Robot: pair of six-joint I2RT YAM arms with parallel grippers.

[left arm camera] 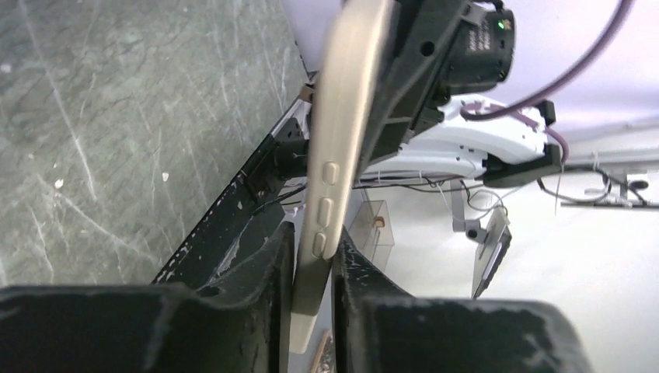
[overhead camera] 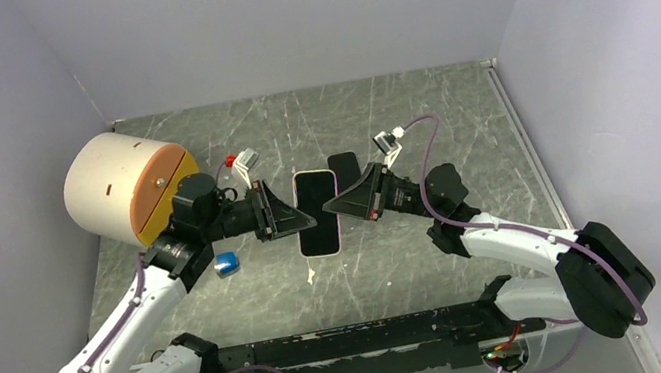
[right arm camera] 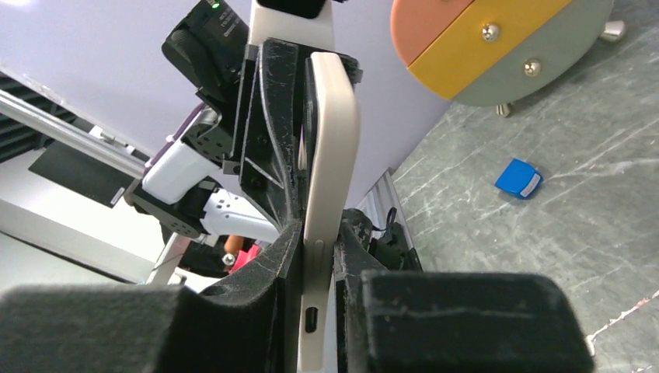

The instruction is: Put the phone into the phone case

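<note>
The pale beige phone case [overhead camera: 338, 229] is held up over the middle of the table, with a black phone [overhead camera: 317, 211] inside it, screen facing up. My left gripper [overhead camera: 297, 220] is shut on the case's left long edge. My right gripper [overhead camera: 338, 205] is shut on its right long edge. In the left wrist view the case edge [left arm camera: 342, 132] with its side buttons runs up from between my gripper [left arm camera: 313, 256]. In the right wrist view the case edge [right arm camera: 332, 155] stands between my gripper [right arm camera: 317, 249], and a dark strip of the phone [right arm camera: 308, 101] shows on its left.
A second black phone [overhead camera: 343, 166] lies flat on the table just behind. A big beige drum with an orange and yellow face [overhead camera: 129, 185] stands at the back left. A small blue block [overhead camera: 227, 263] lies by the left arm. Pale lavender walls close in the sides.
</note>
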